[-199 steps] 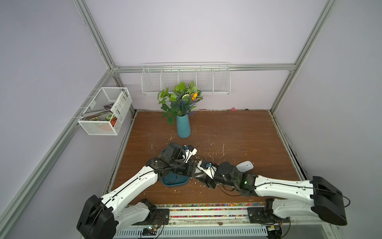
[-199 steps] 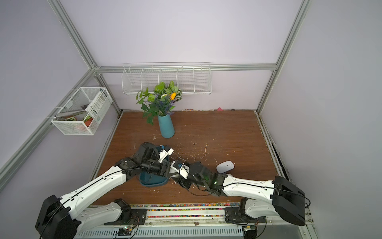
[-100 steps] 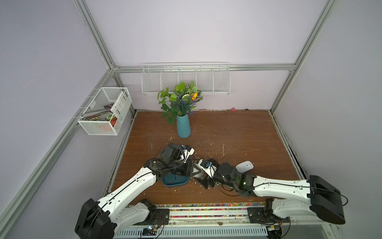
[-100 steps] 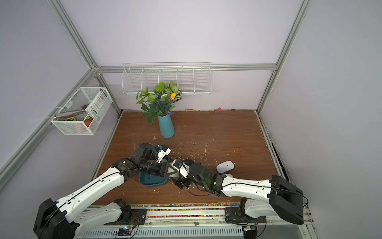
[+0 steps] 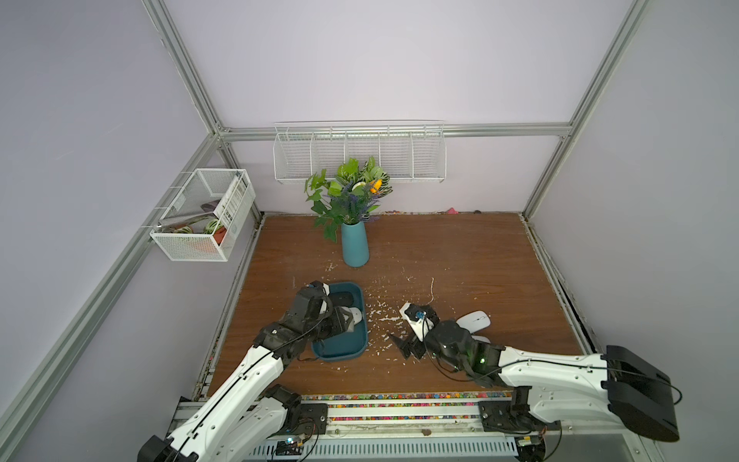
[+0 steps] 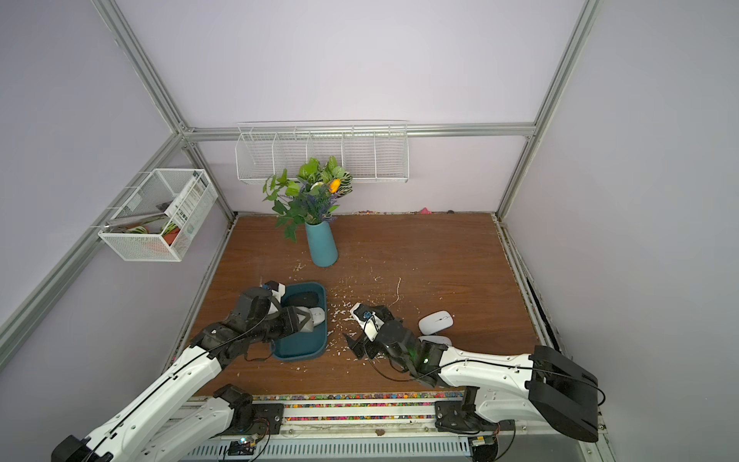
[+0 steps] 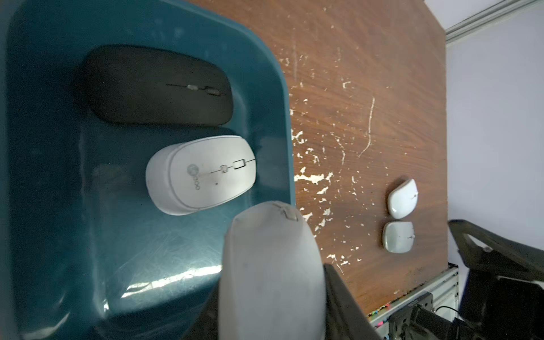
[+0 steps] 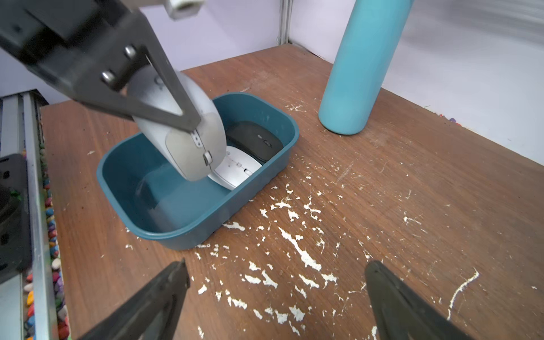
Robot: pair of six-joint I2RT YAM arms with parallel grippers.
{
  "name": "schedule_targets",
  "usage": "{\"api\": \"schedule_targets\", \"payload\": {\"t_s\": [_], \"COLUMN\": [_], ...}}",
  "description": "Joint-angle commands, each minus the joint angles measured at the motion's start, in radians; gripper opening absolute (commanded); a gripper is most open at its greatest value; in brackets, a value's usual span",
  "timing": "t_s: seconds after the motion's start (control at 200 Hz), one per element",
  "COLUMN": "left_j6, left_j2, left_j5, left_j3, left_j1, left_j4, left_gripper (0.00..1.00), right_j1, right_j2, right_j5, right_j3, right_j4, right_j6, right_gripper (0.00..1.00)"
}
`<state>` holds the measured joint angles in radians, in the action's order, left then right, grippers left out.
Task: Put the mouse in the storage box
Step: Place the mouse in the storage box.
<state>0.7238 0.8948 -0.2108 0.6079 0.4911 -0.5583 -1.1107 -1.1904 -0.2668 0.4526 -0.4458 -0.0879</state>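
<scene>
Placing step. Storage box sits on the table. Left gripper pinches a grey mouse, tilted nose-down above the box, not yet set down. Right gripper is spread wide, empty, beside the box. Box contents: black mouse, white mouse. Next, I judge: lower into the free half, then release.

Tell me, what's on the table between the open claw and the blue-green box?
Just bare wooden table sprinkled with white flecks. Nothing else lies between the right gripper and the storage box. The right wrist view shows it best.
</scene>
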Motion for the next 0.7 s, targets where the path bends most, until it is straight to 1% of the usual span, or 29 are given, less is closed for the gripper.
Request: {"api": "schedule_targets", "payload": {"t_s": [0.0, 0.115, 0.23, 0.305, 0.37, 0.425, 0.54, 0.595, 0.635, 0.695], "left_j6": [0.030, 0.036, 0.056, 0.059, 0.050, 0.042, 0.049, 0.056, 0.061, 0.076], "left_j2": [0.053, 0.101, 0.143, 0.157, 0.166, 0.173, 0.177, 0.172, 0.164, 0.148], "left_j5": [0.029, 0.020, -0.043, -0.063, -0.056, -0.052, -0.047, -0.026, 0.003, 0.067], "left_j3": [-0.016, -0.070, -0.100, -0.113, -0.116, -0.121, -0.119, -0.112, -0.104, -0.087], "left_j1": [-0.005, -0.006, -0.006, -0.006, -0.006, -0.006, -0.006, -0.006, -0.006, -0.006], "left_j4": [0.054, 0.131, 0.207, 0.242, 0.243, 0.243, 0.214, 0.187, 0.160, 0.098], "left_gripper": [0.01, 0.03, 0.03, 0.06, 0.10, 0.18, 0.45, 0.57, 0.62, 0.67], "right_j1": [0.009, 0.016, 0.026, 0.027, 0.029, 0.031, 0.035, 0.038, 0.040, 0.041], "right_j2": [0.026, 0.033, 0.029, 0.026, 0.022, 0.020, 0.016, 0.014, 0.010, 0.005], "right_j5": [-0.016, -0.005, 0.007, 0.010, 0.012, 0.014, 0.020, 0.024, 0.026, 0.029], "right_j3": [-0.029, -0.040, -0.038, -0.040, -0.040, -0.041, -0.041, -0.040, -0.040, -0.039], "right_j4": [-0.047, -0.057, -0.057, -0.060, -0.065, -0.065, -0.071, -0.073, -0.075, -0.077], "right_j6": [-0.026, -0.030, -0.038, -0.040, -0.044, -0.045, -0.050, -0.053, -0.055, -0.056], "right_gripper": [0.98, 0.98, 0.98, 0.98, 0.98, 0.98, 0.98, 0.98, 0.98, 0.98]}}
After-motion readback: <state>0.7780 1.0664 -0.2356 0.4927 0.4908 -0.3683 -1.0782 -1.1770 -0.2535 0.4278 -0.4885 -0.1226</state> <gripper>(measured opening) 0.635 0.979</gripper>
